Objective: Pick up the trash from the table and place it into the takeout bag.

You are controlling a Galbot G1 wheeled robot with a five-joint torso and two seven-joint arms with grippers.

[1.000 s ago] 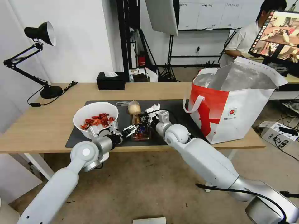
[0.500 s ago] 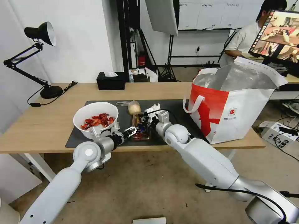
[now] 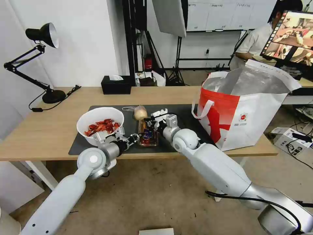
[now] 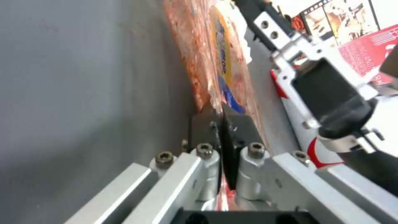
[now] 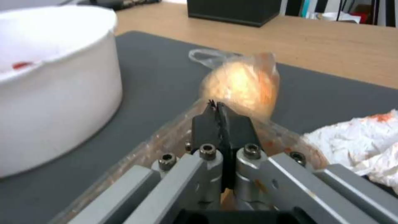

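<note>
- On the dark mat (image 3: 189, 114) of the tabletop (image 3: 49, 130): clear plastic tray (image 3: 148, 137), between white bowl (image 3: 97, 122) and takeout bag (image 3: 241, 111).
- Left end effector (image 3: 135, 138) clamped on tray's near-left rim; fingers (image 4: 207, 124) pressed together over the plastic.
- Right end effector (image 3: 153, 122) clamped on tray's far-right rim (image 5: 166, 140).
- Small bag with beige lump (image 5: 242, 85) just behind tray; crumpled tissue (image 5: 356, 137) beside it.

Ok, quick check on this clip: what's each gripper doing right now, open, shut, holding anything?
Left gripper: shut on the near rim of the clear plastic tray smeared with red sauce.
Right gripper: shut on the same tray's far rim.
</note>
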